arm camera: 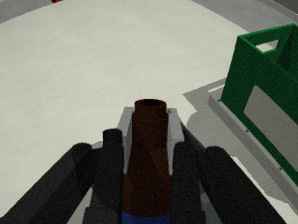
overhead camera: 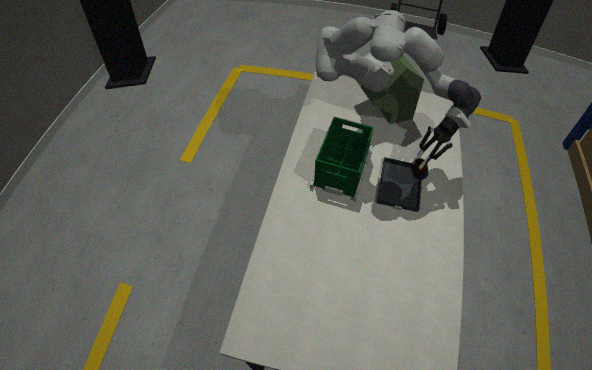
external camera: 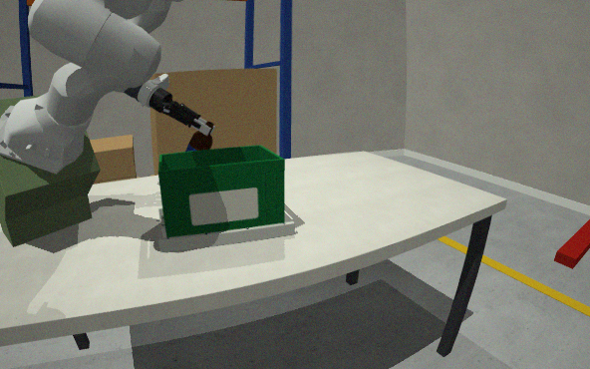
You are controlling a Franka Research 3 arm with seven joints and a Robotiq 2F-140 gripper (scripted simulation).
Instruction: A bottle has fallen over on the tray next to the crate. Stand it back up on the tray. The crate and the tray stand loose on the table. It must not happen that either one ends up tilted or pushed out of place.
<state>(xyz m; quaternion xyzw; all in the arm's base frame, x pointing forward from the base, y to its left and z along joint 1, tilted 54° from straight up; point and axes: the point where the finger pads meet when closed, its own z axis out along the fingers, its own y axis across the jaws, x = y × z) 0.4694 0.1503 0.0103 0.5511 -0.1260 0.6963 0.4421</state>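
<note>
My gripper [overhead camera: 424,159] is shut on a dark brown bottle [overhead camera: 417,167] with a blue label. It holds the bottle over the far right corner of the dark tray [overhead camera: 399,183]. In the wrist view the bottle [arm camera: 148,165] lies along the fingers, its open neck pointing up the picture. In the exterior view the gripper [external camera: 201,131] holds the bottle [external camera: 200,142] tilted behind the green crate [external camera: 221,189], above the crate's rim. The tray is hidden behind the crate there.
The green crate [overhead camera: 343,155] stands left of the tray on the white table. The robot's green base block [overhead camera: 396,95] stands at the table's far end. Cardboard boxes [external camera: 219,107] and a blue rack stand behind the table.
</note>
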